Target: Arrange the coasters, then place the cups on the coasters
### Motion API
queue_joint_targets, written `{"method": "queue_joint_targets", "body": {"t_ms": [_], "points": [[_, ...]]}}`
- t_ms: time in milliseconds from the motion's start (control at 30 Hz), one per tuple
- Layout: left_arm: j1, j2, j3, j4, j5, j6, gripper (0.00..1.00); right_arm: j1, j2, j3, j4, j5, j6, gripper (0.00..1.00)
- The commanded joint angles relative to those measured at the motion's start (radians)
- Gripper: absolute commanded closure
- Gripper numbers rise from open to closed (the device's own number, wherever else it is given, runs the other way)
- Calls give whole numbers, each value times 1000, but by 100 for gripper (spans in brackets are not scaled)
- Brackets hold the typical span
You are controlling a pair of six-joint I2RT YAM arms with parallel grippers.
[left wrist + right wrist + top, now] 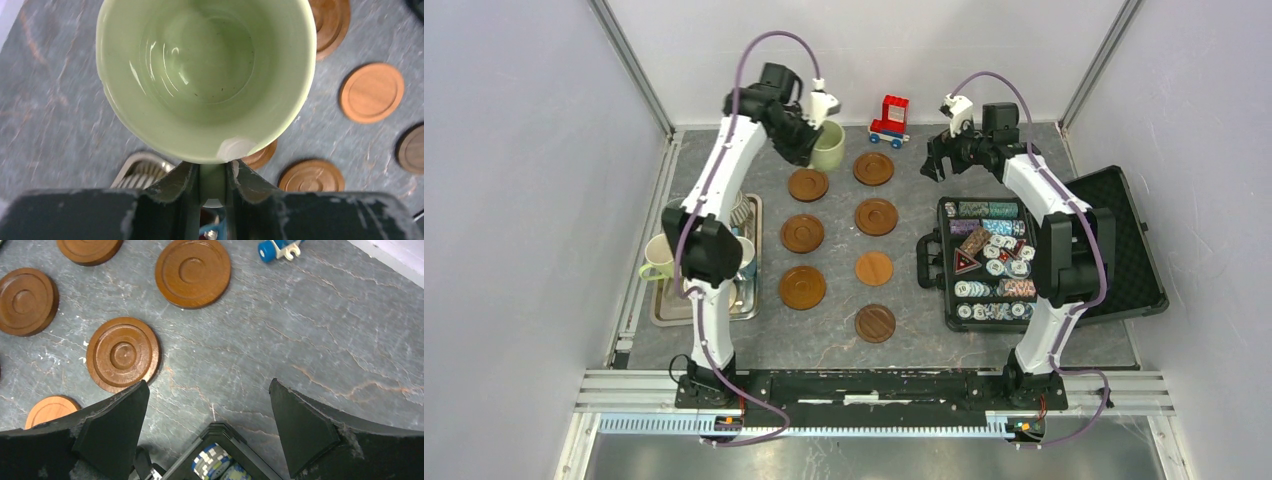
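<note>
My left gripper (815,141) is near the back middle of the table, shut on the handle of a pale green cup (829,146). In the left wrist view the cup (205,75) fills the top, mouth up, with its handle between my left gripper's (212,175) fingers. Several round brown coasters lie in two columns mid-table, among them one (808,184) just in front of the cup and one (873,168) to its right. The cup is held clear of the table. My right gripper (938,160) (210,395) hangs open and empty above bare table beside the coasters (123,354).
A metal tray (662,312) at the left holds more cups (656,258). An open black case (1139,250) with poker chips (996,262) lies at the right; its corner (220,432) shows under my right gripper. A red toy vehicle (889,120) stands at the back.
</note>
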Motion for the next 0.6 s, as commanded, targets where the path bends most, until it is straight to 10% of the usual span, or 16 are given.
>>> {"method": "queue_joint_targets", "body": {"t_ms": [0, 567], "points": [[-59, 68, 89, 200, 31, -139, 98, -22, -44, 21, -11, -22, -16, 2], [-143, 333, 169, 462, 50, -191, 94, -40, -28, 28, 25, 6, -14, 2]]}}
